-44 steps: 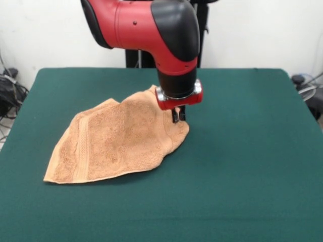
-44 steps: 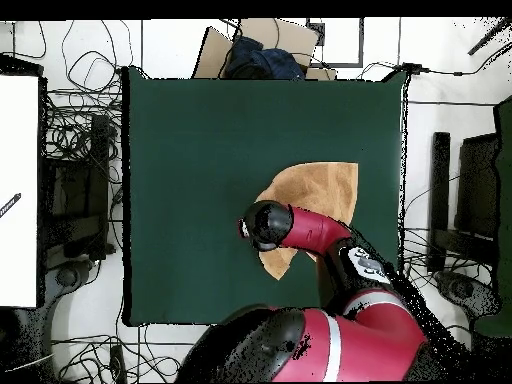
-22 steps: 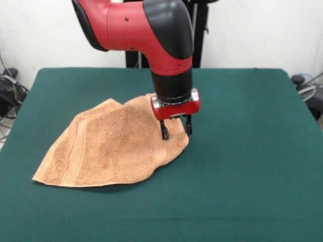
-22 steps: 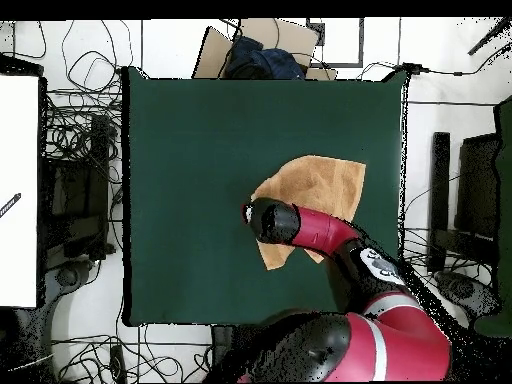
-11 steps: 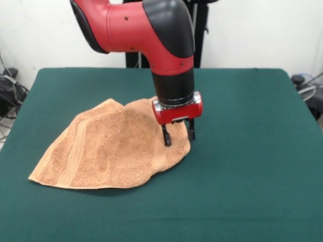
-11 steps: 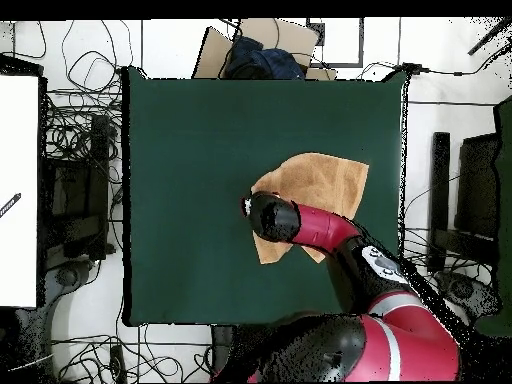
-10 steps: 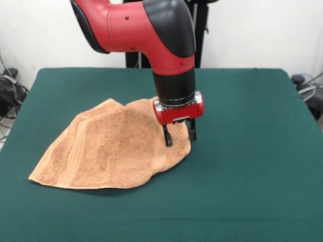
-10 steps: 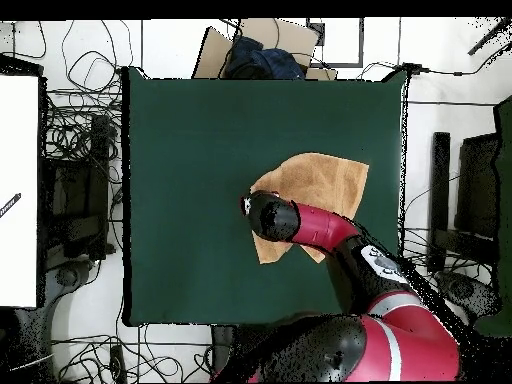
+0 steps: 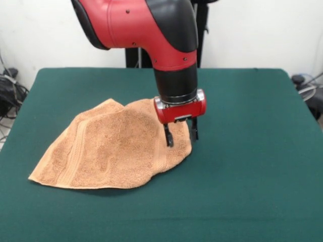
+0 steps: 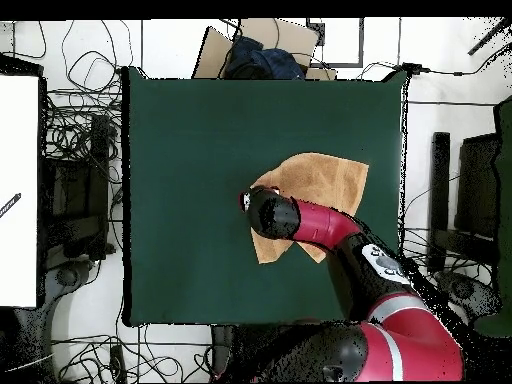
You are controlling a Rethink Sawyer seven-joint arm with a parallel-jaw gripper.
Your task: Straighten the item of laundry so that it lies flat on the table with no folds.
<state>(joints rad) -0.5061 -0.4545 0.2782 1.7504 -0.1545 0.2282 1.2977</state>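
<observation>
Here the towel lies bunched on the green tabletop, a little left of centre in the front view, and it is far from flat. Its left part spreads down to a pointed corner near the tabletop's left edge, with a woven band running along that side. Its right part is doubled over on itself into a thick rounded fold, and a ridge humps up along the far edge.

The red and black arm comes down over that folded right end. The gripper hangs just above the fold with its fingers apart, one dark fingertip over the cloth and the other at the towel's right rim. They hold nothing. Whether the tips touch the terry I cannot tell. In the overhead view the arm's wrist hides the gripper and covers the towel's edge nearest the middle of the tabletop.

In my judgement the step in hand is picking a grasp on the folded flap, not yet made. The next move calls for lowering the fingers onto the top layer only, closing on it, then drawing it outward, away from the spread part, so the doubled portion unrolls. Catching both layers would merely drag the whole towel along.
</observation>
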